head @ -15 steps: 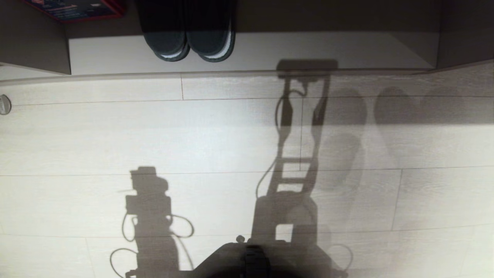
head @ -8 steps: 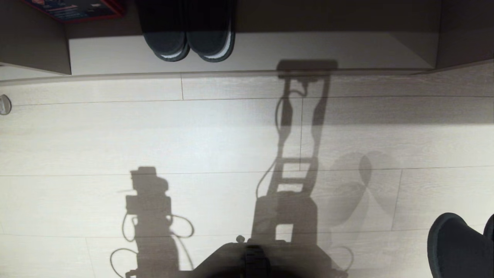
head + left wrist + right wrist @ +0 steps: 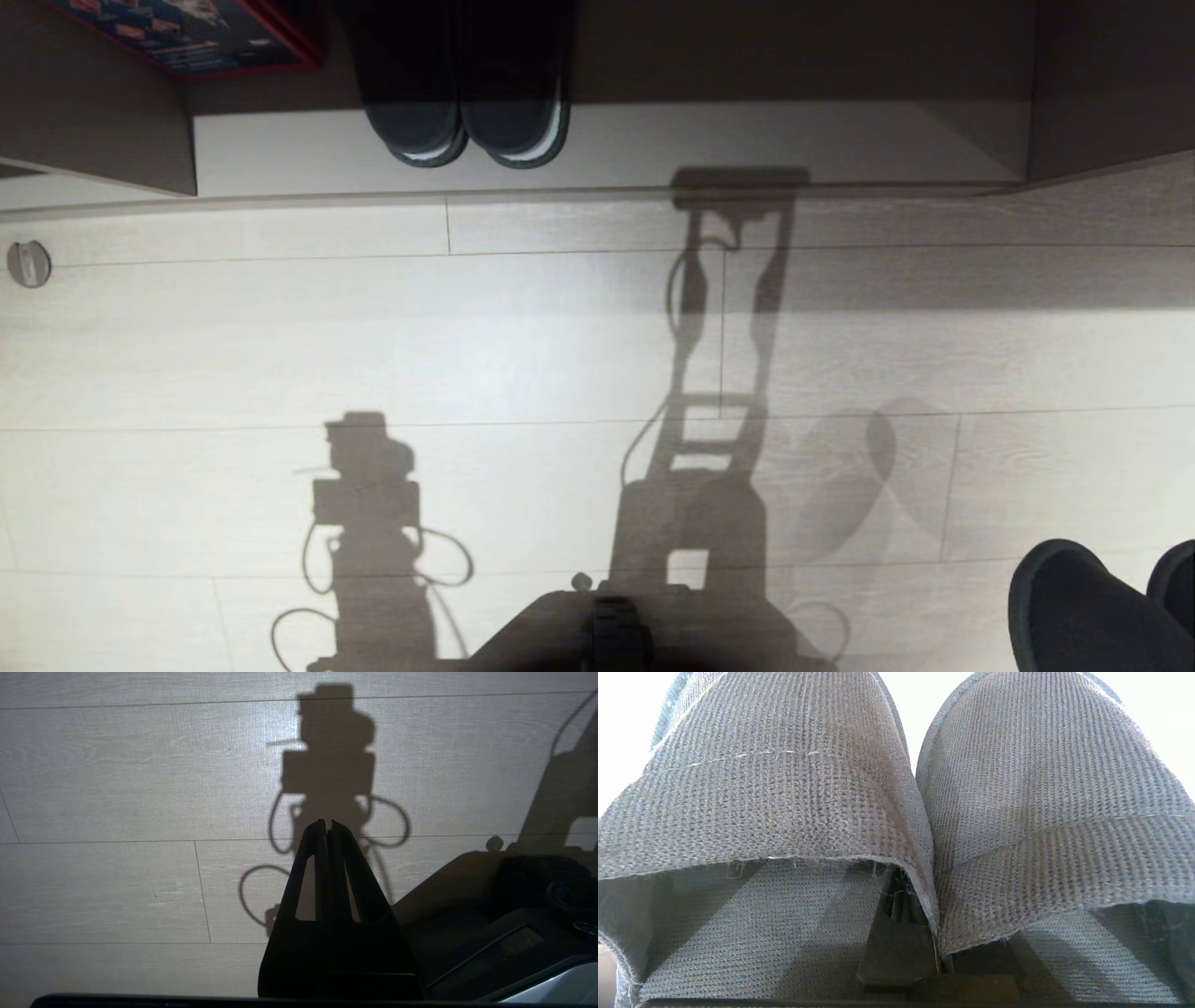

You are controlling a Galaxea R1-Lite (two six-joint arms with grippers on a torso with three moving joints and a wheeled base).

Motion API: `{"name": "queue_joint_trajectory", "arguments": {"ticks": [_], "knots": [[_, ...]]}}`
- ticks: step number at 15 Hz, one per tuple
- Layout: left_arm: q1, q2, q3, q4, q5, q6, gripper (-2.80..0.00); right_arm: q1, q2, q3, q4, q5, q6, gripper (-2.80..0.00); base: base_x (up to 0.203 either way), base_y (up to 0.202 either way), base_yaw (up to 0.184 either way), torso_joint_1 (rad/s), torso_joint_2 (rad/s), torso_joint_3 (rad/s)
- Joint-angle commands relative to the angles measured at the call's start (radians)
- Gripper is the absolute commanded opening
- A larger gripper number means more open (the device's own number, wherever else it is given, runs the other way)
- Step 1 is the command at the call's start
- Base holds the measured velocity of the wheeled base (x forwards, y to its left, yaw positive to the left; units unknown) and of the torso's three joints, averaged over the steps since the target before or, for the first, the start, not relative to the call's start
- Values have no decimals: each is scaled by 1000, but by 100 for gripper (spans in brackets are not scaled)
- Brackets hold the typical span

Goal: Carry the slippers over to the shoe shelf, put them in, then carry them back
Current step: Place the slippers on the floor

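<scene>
I am gripping the slippers point(image 3: 896, 812) in my right claw point(image 3: 901, 905), clenched on the inner edges of their toe bands where the two meet; in the head view their dark toes are showing at five o'clock over the floor point(image 3: 280, 336). The shoe shelf point(image 3: 653, 140) is lying at twelve o'clock, holding a black pair point(image 3: 467, 131). My left claw point(image 3: 327, 826) is hanging clenched and empty above the floor.

Pale wood-plank floor point(image 3: 280, 345), brightly lit, crossed by hard shadows.
</scene>
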Motion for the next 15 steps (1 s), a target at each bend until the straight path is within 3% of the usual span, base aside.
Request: {"name": "queue_joint_trajectory", "arguments": {"ticks": [1,15], "knots": [[0,0,0,-1,0,-2,-280,0,4,0,3,1,0,-280,0,0,0,2,2,199],[0,0,2,-1,0,1,-280,0,4,0,3,1,0,-280,0,0,0,3,2,201]]}}
